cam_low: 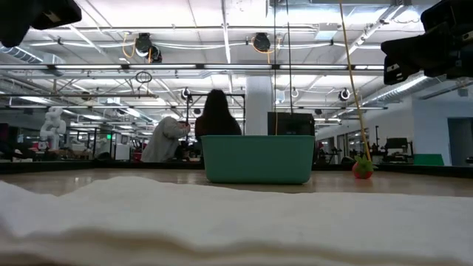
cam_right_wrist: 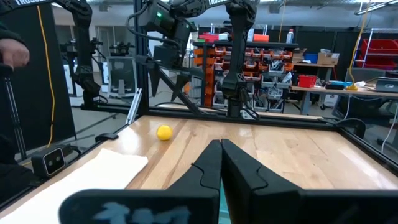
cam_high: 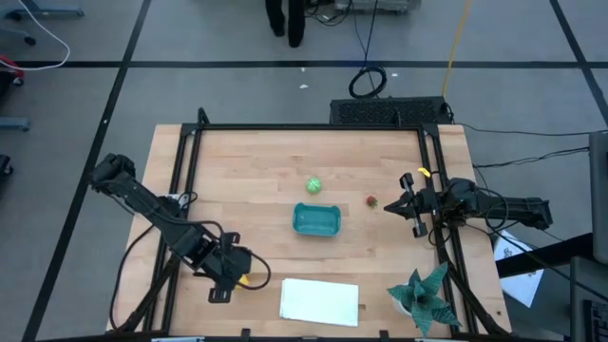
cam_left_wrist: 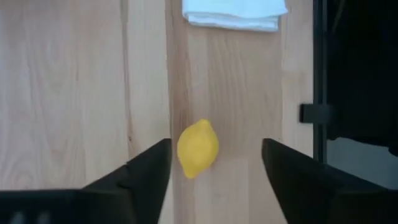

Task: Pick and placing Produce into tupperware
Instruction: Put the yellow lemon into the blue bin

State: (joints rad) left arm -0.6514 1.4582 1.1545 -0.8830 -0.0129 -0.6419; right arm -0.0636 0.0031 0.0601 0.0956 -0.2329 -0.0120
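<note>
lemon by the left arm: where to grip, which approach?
Grip the lemon across its narrow middle, coming straight down from above. It lies on its side on the bare table, and the left gripper already hangs over it, fingers open on either side of its short axis. Nothing crowds it; the white cloth lies well apart.

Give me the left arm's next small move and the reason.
Probably lower the left hand and shut it on the lemon. Its fingers are open with the lemon between them on the table, not yet gripped. The tub holds no produce; the right hand waits shut.
</note>
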